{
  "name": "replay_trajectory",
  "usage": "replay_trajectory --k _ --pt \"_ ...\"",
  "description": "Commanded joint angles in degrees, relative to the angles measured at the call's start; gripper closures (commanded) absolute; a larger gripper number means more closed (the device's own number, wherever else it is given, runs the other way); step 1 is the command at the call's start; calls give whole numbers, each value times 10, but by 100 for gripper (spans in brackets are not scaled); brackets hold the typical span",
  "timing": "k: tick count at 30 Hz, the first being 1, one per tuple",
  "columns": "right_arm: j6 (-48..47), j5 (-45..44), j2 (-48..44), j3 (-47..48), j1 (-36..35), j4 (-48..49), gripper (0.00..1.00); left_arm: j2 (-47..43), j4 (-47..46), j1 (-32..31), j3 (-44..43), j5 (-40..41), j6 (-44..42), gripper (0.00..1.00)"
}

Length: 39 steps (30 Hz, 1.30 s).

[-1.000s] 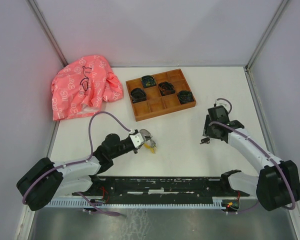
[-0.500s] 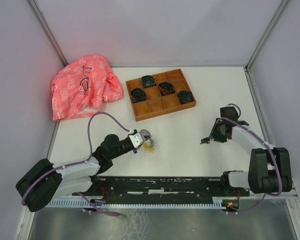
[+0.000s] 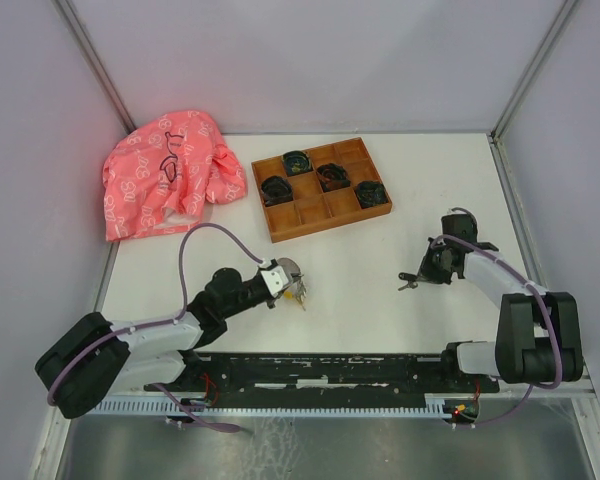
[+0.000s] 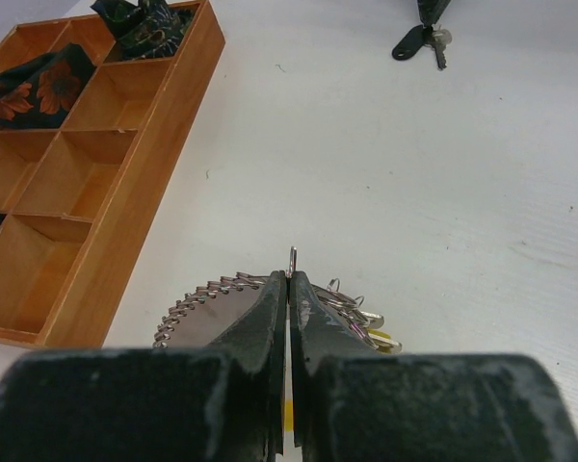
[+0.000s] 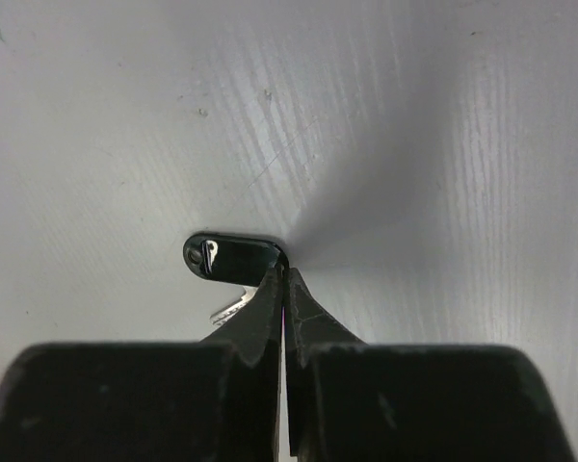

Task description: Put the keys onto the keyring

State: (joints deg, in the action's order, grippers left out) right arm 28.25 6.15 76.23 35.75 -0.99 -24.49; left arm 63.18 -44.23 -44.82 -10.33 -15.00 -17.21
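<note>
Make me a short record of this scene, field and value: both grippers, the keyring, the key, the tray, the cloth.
left gripper: shut on the keyring
right gripper: shut, tips at the edge of the black-headed key; grip unclear
key position: on the table, well apart from the keyring
wooden tray: behind both arms, dark bundles in some compartments
pink cloth: crumpled, far left

A tray (image 3: 330, 224) sat at the back of the counter (image 3: 350, 260), a cloth (image 3: 165, 170) to its left. Nearer the arms, the keyring (image 3: 296, 291) sat left of centre, pinched in the left end effector (image 3: 292, 281). A key (image 3: 408, 283) lay well apart to the right, at the right end effector (image 3: 425, 276).
</note>
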Motion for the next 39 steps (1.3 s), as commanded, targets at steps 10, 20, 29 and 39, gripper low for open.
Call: replay_trajectory --k 10,20,29,39 --pt "-104 -12 -58 83 -156 -52 99 4 -26 0 -24 18 23 97" --pt "-204 -107 -50 126 -361 -27 99 -40 -54 0 -1 32 30 97" --pt "-185 -86 16 128 -436 21 98 -70 -97 0 30 29 29 97" --pt "-152 -121 119 123 -455 149 96 -61 -105 0 35 25 23 97"
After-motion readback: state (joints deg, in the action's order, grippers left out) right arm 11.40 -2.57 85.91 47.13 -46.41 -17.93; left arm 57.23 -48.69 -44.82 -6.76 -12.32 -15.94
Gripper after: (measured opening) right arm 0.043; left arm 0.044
